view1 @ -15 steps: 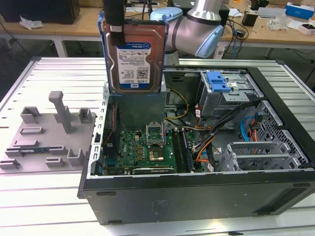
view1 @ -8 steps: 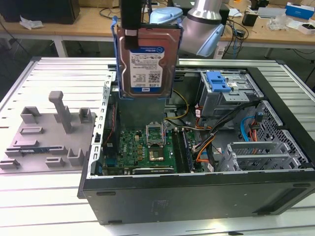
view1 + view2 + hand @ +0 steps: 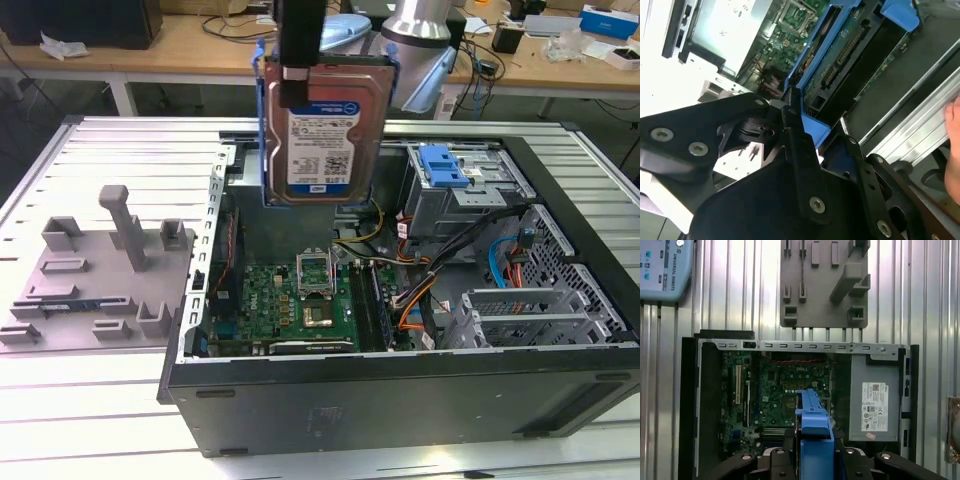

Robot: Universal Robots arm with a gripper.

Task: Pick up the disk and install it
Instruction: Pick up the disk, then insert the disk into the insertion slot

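Disk aloft over the open case [image 3: 400, 390]
On the exterior view's left lies the grey holder tray [image 3: 100, 270]. In the middle my pincer [image 3: 300, 80] pinches the disk [image 3: 330, 140] by its blue carrier, upright above the motherboard [image 3: 300, 300], I judge to clear the case walls. On the right stands the drive cage [image 3: 460, 190].

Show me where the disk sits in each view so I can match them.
Exterior view: the disk hangs upright, label showing, above the open computer case.
Second wrist view: the disk, connector side, close up.
First wrist view: the disk edge-on, in front of the motherboard.
Shared landmark: that motherboard.
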